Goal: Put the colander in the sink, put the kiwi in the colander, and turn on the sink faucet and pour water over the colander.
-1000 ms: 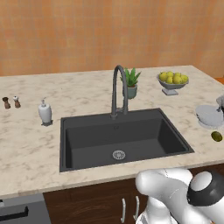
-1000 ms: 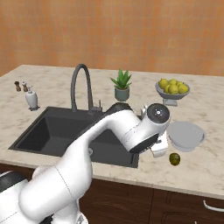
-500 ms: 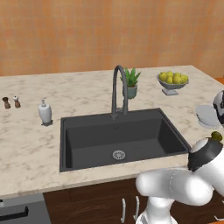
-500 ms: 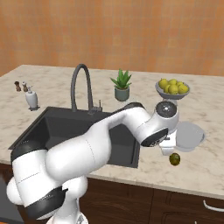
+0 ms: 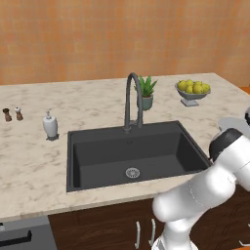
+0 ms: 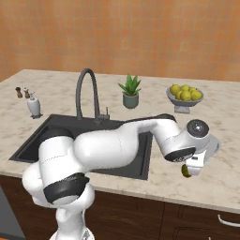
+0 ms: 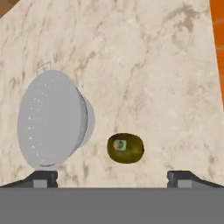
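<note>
Fingertips [image 7: 43, 177] spread wide and empty frame the kiwi [image 7: 125, 148] with the colander [image 7: 51, 119] just beside it on the counter [image 7: 144, 65] (your arm swung right off the sink [image 5: 132, 154]), so nothing is moved yet.

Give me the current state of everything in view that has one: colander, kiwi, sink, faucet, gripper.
colander: on the counter, not yet in the sink, nothing in it.
kiwi: on the counter beside the colander, apart from it, not gripped.
sink: holds nothing, no water in it.
sink faucet: off, no stream from the spout.
gripper: open, above the counter, holding nothing, kiwi ahead between the fingertips.
</note>
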